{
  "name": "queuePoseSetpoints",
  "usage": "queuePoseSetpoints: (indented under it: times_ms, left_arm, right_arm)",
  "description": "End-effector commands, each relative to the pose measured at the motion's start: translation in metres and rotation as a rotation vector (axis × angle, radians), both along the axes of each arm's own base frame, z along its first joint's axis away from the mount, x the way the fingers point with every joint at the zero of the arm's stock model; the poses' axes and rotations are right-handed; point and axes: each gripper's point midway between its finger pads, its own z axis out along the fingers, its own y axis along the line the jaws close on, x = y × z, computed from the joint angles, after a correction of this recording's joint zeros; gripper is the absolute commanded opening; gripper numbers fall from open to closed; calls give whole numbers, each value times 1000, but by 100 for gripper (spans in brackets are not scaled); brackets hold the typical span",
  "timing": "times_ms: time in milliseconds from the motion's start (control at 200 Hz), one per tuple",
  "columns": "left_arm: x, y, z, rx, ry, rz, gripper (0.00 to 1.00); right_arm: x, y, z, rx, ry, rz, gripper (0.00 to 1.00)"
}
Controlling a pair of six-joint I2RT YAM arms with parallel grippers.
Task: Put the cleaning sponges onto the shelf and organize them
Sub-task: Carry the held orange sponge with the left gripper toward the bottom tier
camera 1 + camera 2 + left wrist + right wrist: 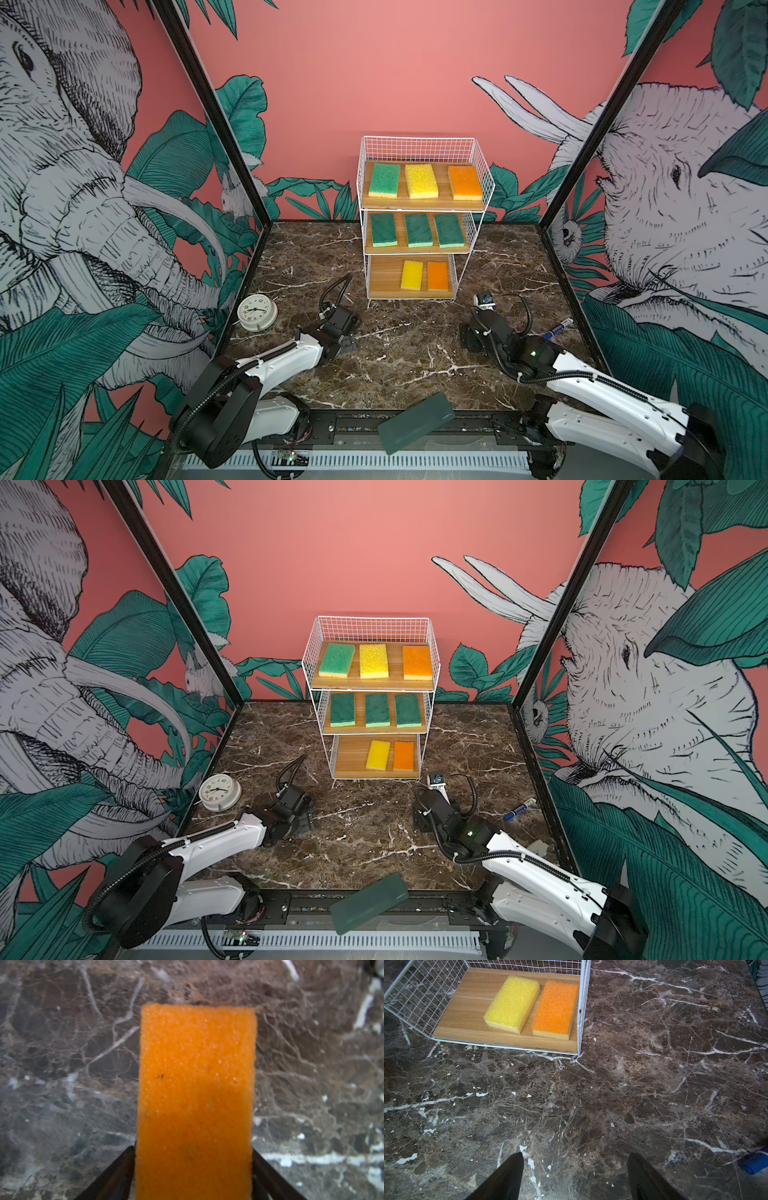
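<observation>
Over by the left wall a white alarm clock sits on the marble worktop, and just right of it the left end effector is down low on the surface. Its wrist view shows the loose orange sponge lying on the worktop between the two dark fingers, which stand hard against its long edges near one end. Whether they are pinching it or only straddling it, I cannot tell. The sponge's long axis runs straight out from the end effector, so the fingers span its short width. In both top views the arm hides it.

Ahead and to the right stands the shelf. Three bright sponges line the top board and three dark green-faced sponges the middle one. The bottom board holds only a yellow sponge and a second orange sponge, set to its right with long axes front to back. The bare left part faces the left arm, the nearer one, and to my eye the loose sponge already points roughly that way.

Further right, the right end effector hangs low off the shelf's front right corner, fingers spread wide, nothing between them. A blue marker lies beyond it.
</observation>
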Motion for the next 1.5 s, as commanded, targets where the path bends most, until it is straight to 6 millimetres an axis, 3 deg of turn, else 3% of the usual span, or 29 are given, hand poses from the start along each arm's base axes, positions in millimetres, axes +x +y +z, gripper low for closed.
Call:
queuePoseSetpoints:
  times_ms: [0, 330, 485, 710, 910, 1185, 1495]
  left_arm:
    - [-20, 2, -18, -20, 86, -5, 69]
    - [-40, 3, -9, -61, 91, -81, 66]
    - [-49, -1, 7, -67, 44, -173, 66]
    - [-47, -32, 29, -109, -53, -335, 67]
    - [-32, -53, 45, -113, -100, -374, 68]
    - [3, -93, 71, -162, -193, -414, 68]
    - [36, -125, 75, -162, -242, -425, 68]
  right_arm:
    - [0, -5, -1, 1, -19, -21, 81]
    - [-2, -9, 1, 9, -23, -33, 81]
    - [-4, -10, 1, 18, -28, -34, 81]
    - [-4, -7, -2, 32, -16, -32, 80]
    - [-7, -9, -7, 44, -9, -35, 80]
    - [-7, -7, -5, 43, -21, -14, 81]
    - [-4, -2, -9, 34, -26, 12, 81]
